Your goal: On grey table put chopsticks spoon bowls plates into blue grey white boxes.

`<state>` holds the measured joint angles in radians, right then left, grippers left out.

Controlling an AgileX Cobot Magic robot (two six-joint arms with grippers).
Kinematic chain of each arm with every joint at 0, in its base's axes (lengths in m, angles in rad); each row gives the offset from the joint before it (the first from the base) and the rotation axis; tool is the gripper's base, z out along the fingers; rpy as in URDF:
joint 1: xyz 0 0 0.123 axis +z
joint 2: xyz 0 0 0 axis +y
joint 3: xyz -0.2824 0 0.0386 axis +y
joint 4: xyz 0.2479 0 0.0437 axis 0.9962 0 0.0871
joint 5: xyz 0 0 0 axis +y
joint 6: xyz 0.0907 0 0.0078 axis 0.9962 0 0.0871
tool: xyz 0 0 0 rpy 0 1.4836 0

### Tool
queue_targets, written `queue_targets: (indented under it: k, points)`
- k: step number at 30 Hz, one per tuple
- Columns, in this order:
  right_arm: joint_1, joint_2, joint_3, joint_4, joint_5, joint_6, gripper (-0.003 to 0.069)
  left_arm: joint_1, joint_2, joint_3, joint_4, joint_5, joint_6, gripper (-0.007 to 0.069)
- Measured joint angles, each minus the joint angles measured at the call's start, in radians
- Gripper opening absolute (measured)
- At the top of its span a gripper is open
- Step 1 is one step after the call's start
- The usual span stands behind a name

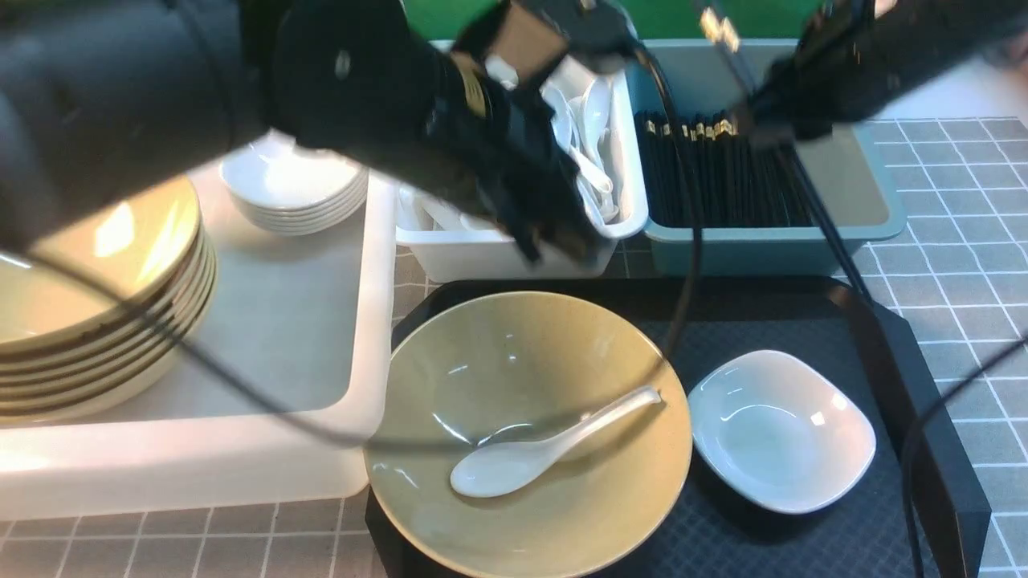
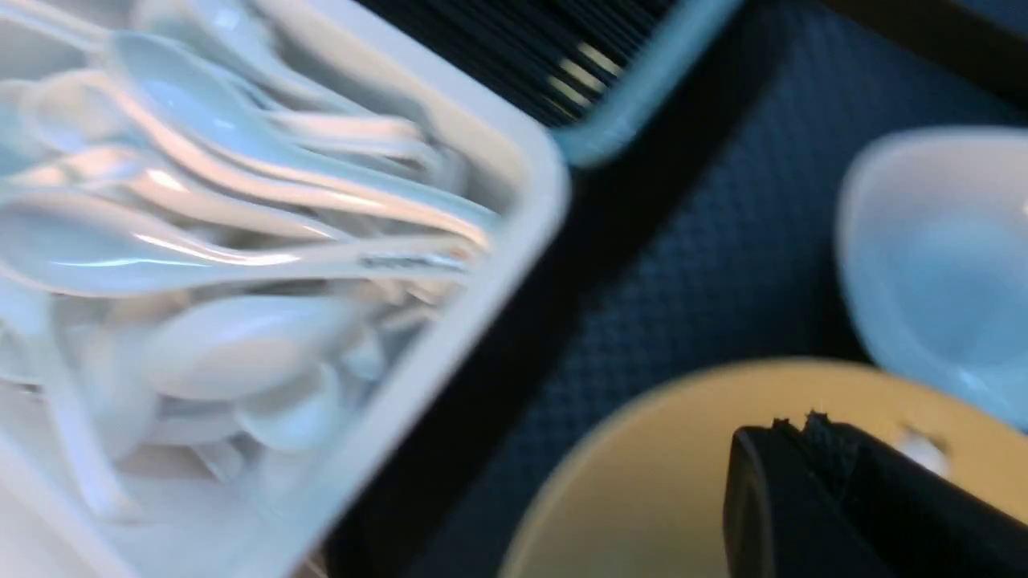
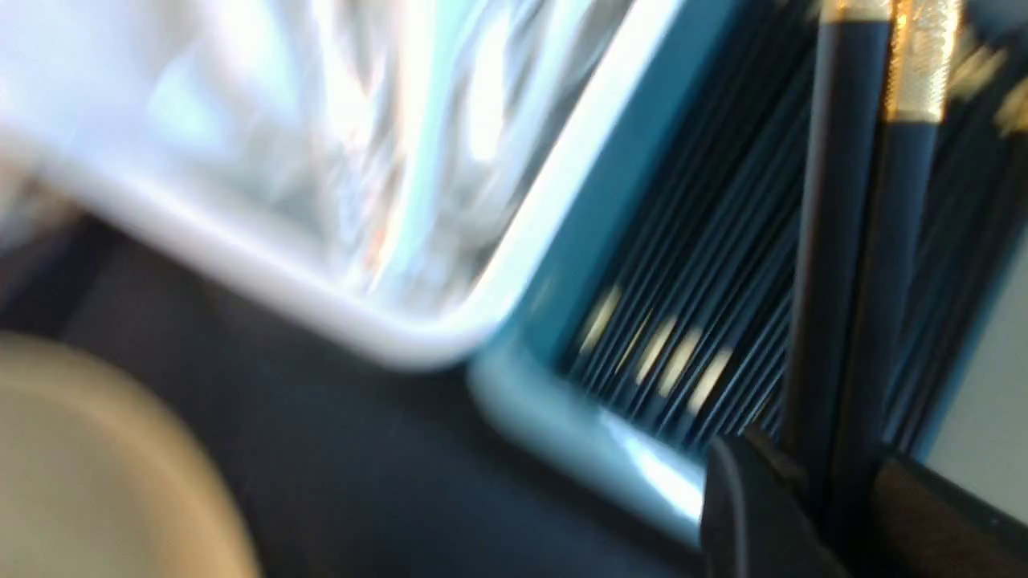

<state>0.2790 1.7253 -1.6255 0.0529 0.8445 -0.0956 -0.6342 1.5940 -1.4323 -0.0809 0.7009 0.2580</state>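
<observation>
My right gripper [image 1: 763, 128] is shut on a pair of black chopsticks [image 3: 851, 281] with gold bands and holds them over the teal-blue box [image 1: 771, 237], which has several chopsticks [image 1: 723, 177] lying in it. My left gripper [image 1: 562, 241] is shut and empty, at the front wall of the grey-white box [image 1: 482, 257] full of spoons, above the far rim of an olive-yellow bowl [image 1: 530, 377]. That bowl holds a white spoon [image 1: 546, 445]. A white plate [image 1: 783, 429] sits to its right. In the left wrist view the shut jaws [image 2: 795, 425] hang over the bowl [image 2: 642, 482].
The bowl and plate sit on a black tray [image 1: 923, 417] on the grey table [image 1: 956, 209]. The large white box [image 1: 281, 321] on the left holds a stack of bowls [image 1: 96, 321] and a stack of plates [image 1: 293, 189]. Cables hang across the tray.
</observation>
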Motion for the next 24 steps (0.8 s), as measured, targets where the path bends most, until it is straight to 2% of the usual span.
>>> queue_targets:
  k: [6,13,20,24]
  points:
    - [-0.052,0.164,-0.221,0.000,-0.112,0.082,0.0155,0.093,0.080,-0.110,-0.050,-0.065,0.058,-0.0011]
    - [-0.109,0.390,-0.398,0.003,-0.262,0.206,0.0155,0.106,0.085,-0.119,-0.063,-0.149,0.071,-0.0011]
    - [-0.149,0.573,-0.449,0.003,-0.256,0.283,0.0155,0.106,0.088,-0.119,-0.060,-0.120,0.071,-0.0011]
    - [-0.150,0.622,-0.449,0.003,-0.207,0.283,0.0200,0.106,0.096,-0.119,-0.060,-0.105,0.074,-0.0011]
